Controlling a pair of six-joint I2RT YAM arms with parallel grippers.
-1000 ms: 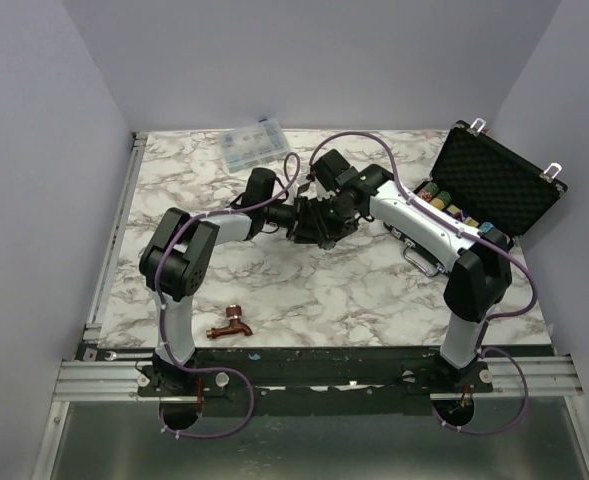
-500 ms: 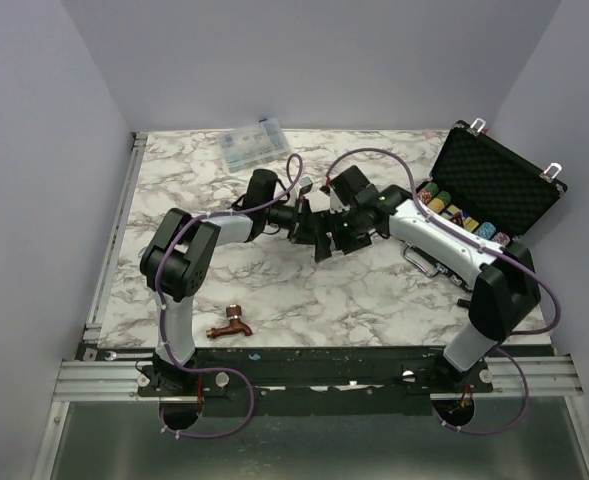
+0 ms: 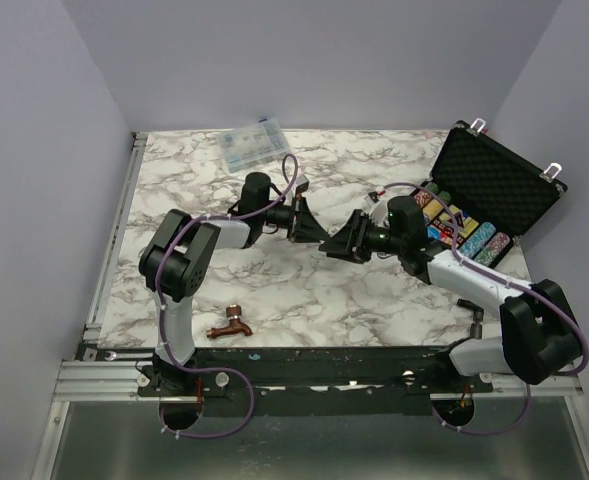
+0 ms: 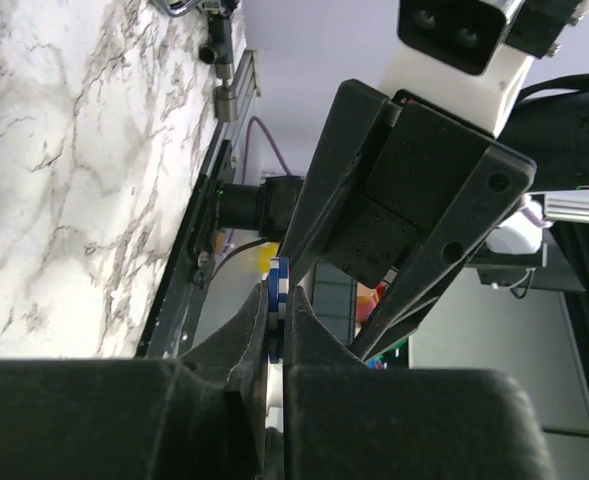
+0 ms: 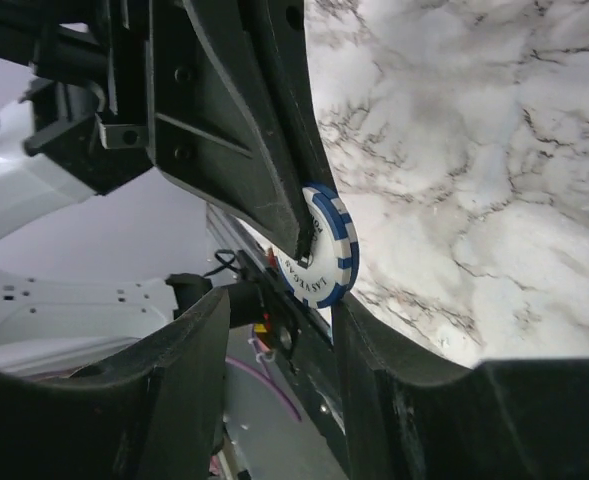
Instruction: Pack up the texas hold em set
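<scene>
Since the blue chip (image 5: 326,250) is thin, stiff, light and probably slippery, take its free rim. The left gripper (image 4: 275,322) jaws pinch it above the surface (image 3: 274,290); the right gripper (image 5: 279,315) jaws gape open around its rim.

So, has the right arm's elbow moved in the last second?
Yes. The right elbow swung toward the near edge, away from the black case, uncovering the chip rows.
</scene>
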